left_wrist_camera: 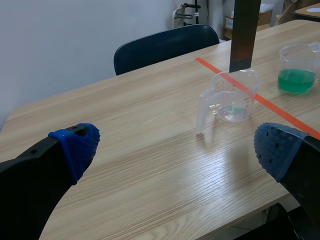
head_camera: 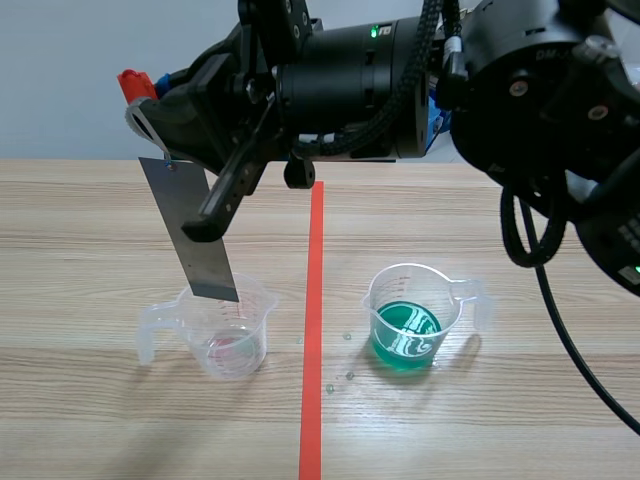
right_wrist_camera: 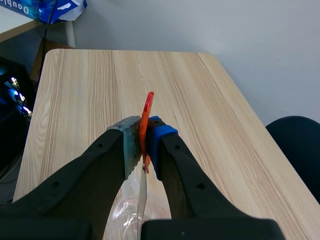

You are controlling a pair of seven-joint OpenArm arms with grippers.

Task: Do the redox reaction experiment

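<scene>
The right gripper (head_camera: 158, 100), on the black arm reaching across from the right side, is clamped on a thin orange-red plastic tab (right_wrist_camera: 147, 107), its two dotted pads pressed against the tab's flat faces. A long grey flat metal strip (head_camera: 194, 232) hangs from the tab by a small grey hook through a hole near its top, tilted slightly off vertical. The strip's lower edge sits level with the rim of a clear plastic measuring beaker with a handle (head_camera: 200, 345), which stands left of the orange-red tape line (head_camera: 312, 330) on the pale wooden table (head_camera: 90, 250). Whether the strip dips inside the rim cannot be told; it stays well above the faint pinkish trace of liquid (head_camera: 232, 348) at the beaker's bottom. A second clear plastic beaker (head_camera: 385, 290) stands right of the tape line, well apart from the first, holding green liquid (head_camera: 405, 338). A few small droplets (head_camera: 348, 338) lie on the table between this beaker and the tape.

The left gripper (left_wrist_camera: 177, 145) is held level well above the table, fingers spread wide with nothing between their blue pads (left_wrist_camera: 80, 142); both beakers lie ahead of it. A dark blue chair (left_wrist_camera: 165, 45) stands at the table's far edge.
</scene>
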